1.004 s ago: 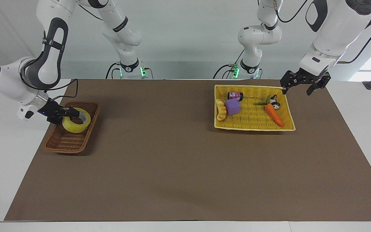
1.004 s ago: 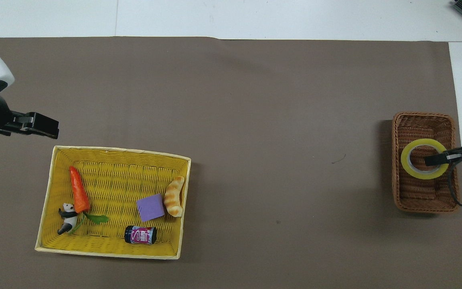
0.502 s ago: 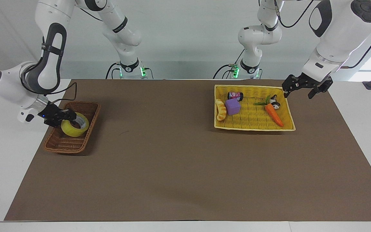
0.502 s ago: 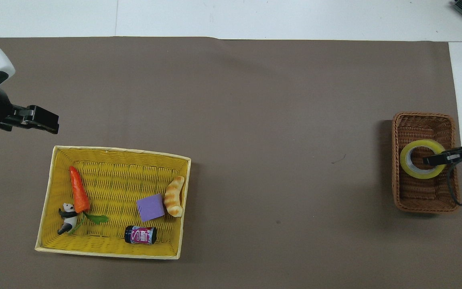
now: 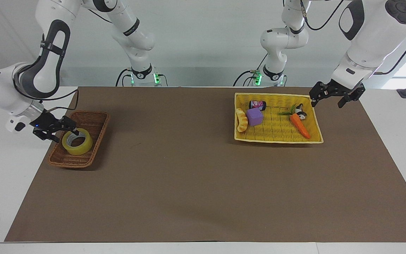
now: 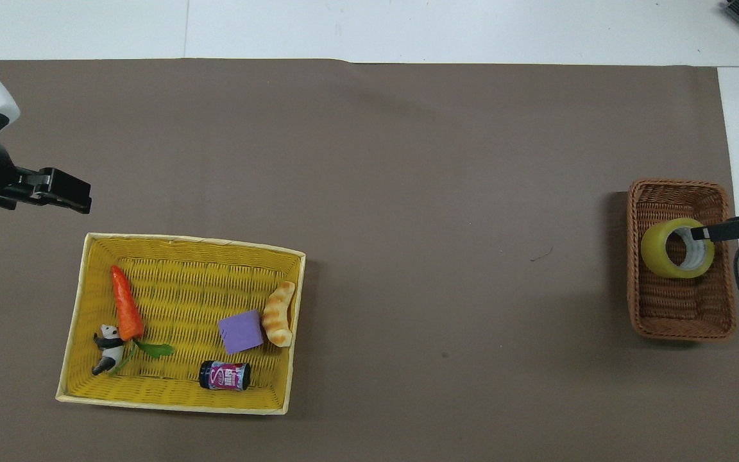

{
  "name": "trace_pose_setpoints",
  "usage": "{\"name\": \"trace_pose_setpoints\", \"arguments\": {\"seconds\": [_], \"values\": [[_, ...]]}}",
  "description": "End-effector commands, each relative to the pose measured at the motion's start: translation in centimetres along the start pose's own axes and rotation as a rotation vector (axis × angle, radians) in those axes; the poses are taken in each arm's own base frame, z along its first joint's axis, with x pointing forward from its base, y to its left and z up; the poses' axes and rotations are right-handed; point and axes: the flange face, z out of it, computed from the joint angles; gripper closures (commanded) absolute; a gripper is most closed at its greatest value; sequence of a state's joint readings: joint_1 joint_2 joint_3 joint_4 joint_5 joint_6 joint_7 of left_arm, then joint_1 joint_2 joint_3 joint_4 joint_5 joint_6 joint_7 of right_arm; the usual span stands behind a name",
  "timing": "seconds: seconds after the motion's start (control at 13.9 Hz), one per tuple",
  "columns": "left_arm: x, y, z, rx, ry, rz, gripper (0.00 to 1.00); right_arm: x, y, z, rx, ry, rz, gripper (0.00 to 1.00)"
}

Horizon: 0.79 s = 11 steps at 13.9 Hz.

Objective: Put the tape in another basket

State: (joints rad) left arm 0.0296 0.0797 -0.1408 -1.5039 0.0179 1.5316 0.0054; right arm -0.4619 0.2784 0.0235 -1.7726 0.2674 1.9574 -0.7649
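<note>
Brown matting (image 5: pixel 196 183) covers most of the white table in the facing view, and the whole middle stretch of it is bare, so there's loads of room between the two baskets. The small oblong brown woven wicker basket (image 5: pixel 69 161) sits right at the mat's edge toward the right arm's end. The wide roll of translucent yellow packing tape (image 5: pixel 80 148) lies inside it, about mid-basket, tipped a bit rather than flat. The right gripper (image 5: pixel 66 134) is low over that basket with its fingers spread apart, one tip at the roll's upper rim, not clamped on anything. At the left arm's end, the larger bright yellow rectangular woven basket (image 5: pixel 277 140) holds an orange toy carrot (image 5: pixel 300 125), a purple cube (image 5: pixel 254 116) and a few other bits. The left gripper (image 5: pixel 326 102) hangs over the mat by that basket's corner, fingers apart, holding nothing; that arm just waits.

From overhead, the wicker basket (image 6: pixel 677 321) nearly touches the mat's side edge, with only white table past it. The tape (image 6: pixel 655 255) is in the half of the basket farther from the robots, its pale core showing. Only one slim finger of the right gripper (image 6: pixel 706 232) pokes in, its tip over the roll's hole. The left gripper (image 6: pixel 77 199) is over bare mat just off the yellow basket (image 6: pixel 183 295).
</note>
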Motion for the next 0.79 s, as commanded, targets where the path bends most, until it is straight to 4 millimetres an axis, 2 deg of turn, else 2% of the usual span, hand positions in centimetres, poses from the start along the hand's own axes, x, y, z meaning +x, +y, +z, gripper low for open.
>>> {"name": "trace_pose_setpoints", "arguments": {"seconds": [0.0,0.22,0.29,0.36,0.5,0.72], "values": [[0.2,-0.6,-0.6,-0.001,-0.001,0.010,0.00,2.9,-3.1,-4.6,-0.057,0.033,-0.042,0.00],[0.1,-0.7,-0.7,0.001,-0.002,0.009,0.00,4.7,-7.9,-8.1,-0.139,0.046,-0.076,0.00],[0.0,0.0,-0.7,0.008,-0.010,0.019,0.00,5.2,-10.5,-9.1,-0.167,0.037,-0.072,0.00],[-0.1,-0.9,-1.0,0.011,-0.009,-0.001,0.00,5.6,-13.1,-10.0,-0.191,0.023,-0.037,0.00],[-1.0,-1.1,-2.2,0.014,0.015,-0.003,0.00,5.8,-17.4,-11.1,-0.220,0.006,0.041,0.00],[-1.3,-2.0,-2.3,0.013,0.018,-0.012,0.00,6.0,-22.3,-12.4,-0.246,0.008,0.081,0.00]]}}
